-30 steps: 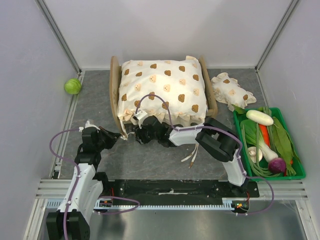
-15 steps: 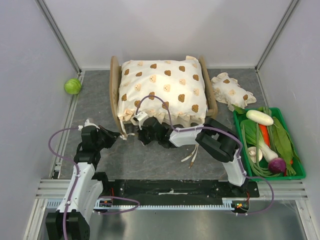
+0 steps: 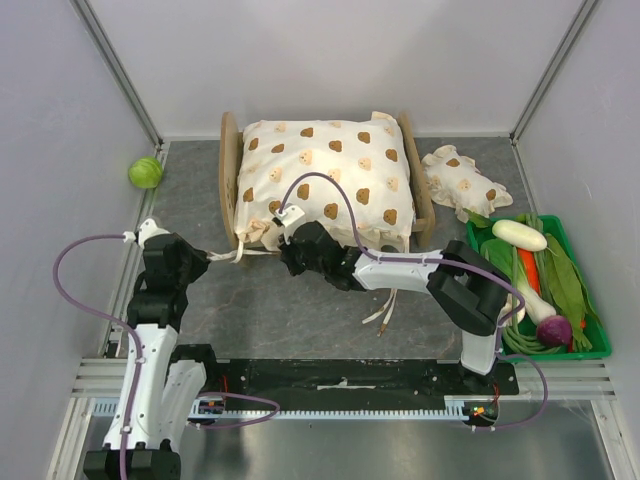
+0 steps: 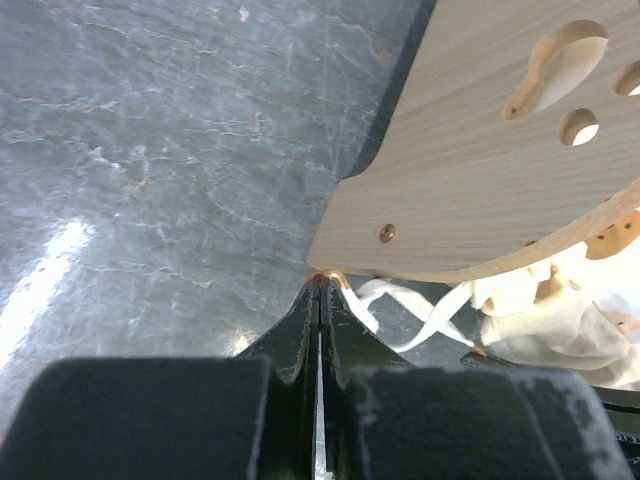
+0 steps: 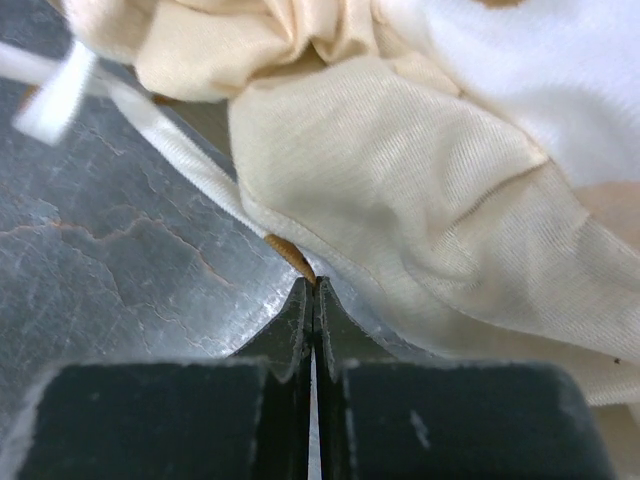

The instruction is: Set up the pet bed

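Top external: pet bed (image 3: 228, 180) near back wall, tray (image 3: 550, 354) at right edge.

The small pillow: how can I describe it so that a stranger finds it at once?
Find the wooden pet bed in the middle, at the back. Right of it, behind the green vegetable tray, lies the small pillow. It shares the big cushion's bear print, but is far smaller, frilled, and off the bed.

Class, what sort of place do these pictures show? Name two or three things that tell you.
Probably a robotics test cell, not a home: two black-and-white robot arms bolted to a slotted metal rail, plain grey panel walls in aluminium posts, and a light-wood pet bed as a prop.
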